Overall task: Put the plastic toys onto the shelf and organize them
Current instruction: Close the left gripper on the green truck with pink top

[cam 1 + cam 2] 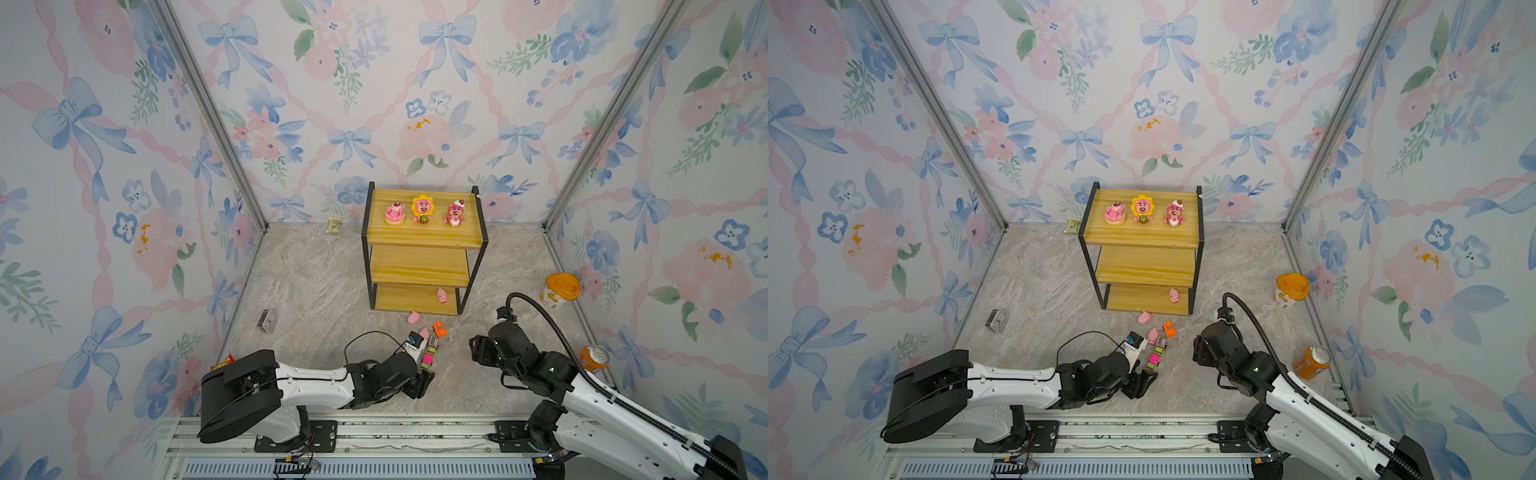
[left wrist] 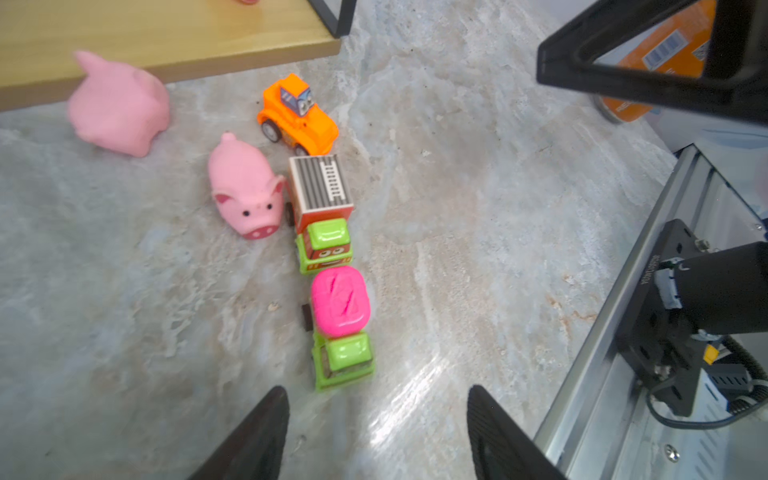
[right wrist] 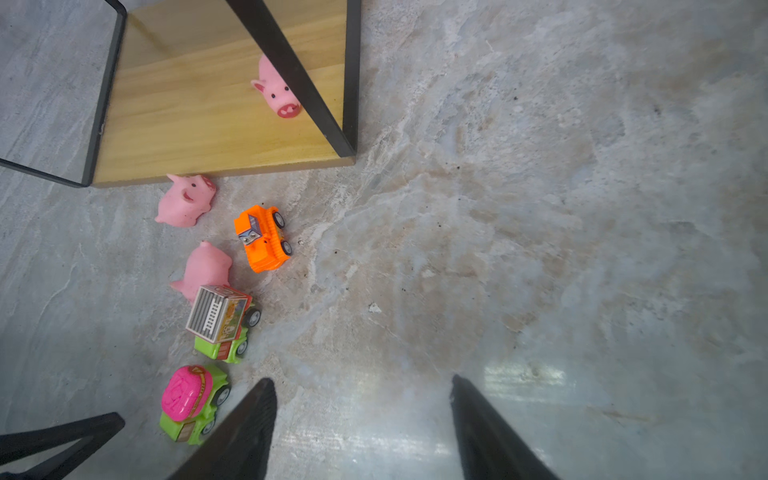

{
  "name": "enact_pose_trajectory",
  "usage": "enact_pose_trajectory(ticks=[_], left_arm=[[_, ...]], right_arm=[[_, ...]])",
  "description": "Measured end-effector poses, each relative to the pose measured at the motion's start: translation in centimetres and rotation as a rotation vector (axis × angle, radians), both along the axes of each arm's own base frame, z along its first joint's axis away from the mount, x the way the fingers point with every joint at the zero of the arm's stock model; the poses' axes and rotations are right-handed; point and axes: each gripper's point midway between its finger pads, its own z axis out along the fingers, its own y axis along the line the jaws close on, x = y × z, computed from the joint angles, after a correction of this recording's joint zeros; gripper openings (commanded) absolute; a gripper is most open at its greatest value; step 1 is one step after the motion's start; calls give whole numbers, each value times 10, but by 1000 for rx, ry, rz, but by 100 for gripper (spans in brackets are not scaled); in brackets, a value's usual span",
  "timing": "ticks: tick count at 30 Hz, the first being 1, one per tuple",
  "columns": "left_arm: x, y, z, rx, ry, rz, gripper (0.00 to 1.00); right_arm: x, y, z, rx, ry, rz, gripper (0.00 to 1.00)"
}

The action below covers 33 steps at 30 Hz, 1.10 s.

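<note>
Left claw (image 2: pixel 376 401) and right claw (image 3: pixel 361 388) both spread, empty.
Pink car (image 2: pixel 340 301) near left claw; pig (image 3: pixel 276 89) by right edge of shelf (image 3: pixel 187 124) bottom board.

A robot test cell in a lab is shown, not a lived-in room. Its walls (image 1: pixel 374 83) are papered with bows and flowers, but they are framed by bare aluminium posts (image 1: pixel 210 112). A marble-patterned tabletop (image 1: pixel 316 282) is enclosed by them, a small shelf (image 1: pixel 424 241) is set on it, and two robot arms (image 1: pixel 307 379) are bolted to a metal rail (image 1: pixel 415 432) along the front.
</note>
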Motion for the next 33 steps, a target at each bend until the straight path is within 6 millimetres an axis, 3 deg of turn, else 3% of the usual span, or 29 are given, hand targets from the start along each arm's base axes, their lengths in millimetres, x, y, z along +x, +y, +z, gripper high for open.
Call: enact_pose_trajectory(ticks=[7,15,22,28,33], left_arm=[[19,27,-6,-11,1,79,70],[14,5,-22,6,41,7,68],[9,-15,-25,-6,60,-43,67],[11,-24,-29,-1,71,-44,61],[13,-27,-33,0,81,-35,51]], right_arm=[[-2,-8,5,11,-33,-42,69],[-2,-12,-6,-45,1,-49,69],[-2,-12,-10,-67,11,-37,69],[-2,-12,-10,-73,8,-29,69],[-1,-12,-10,-78,7,-26,69]])
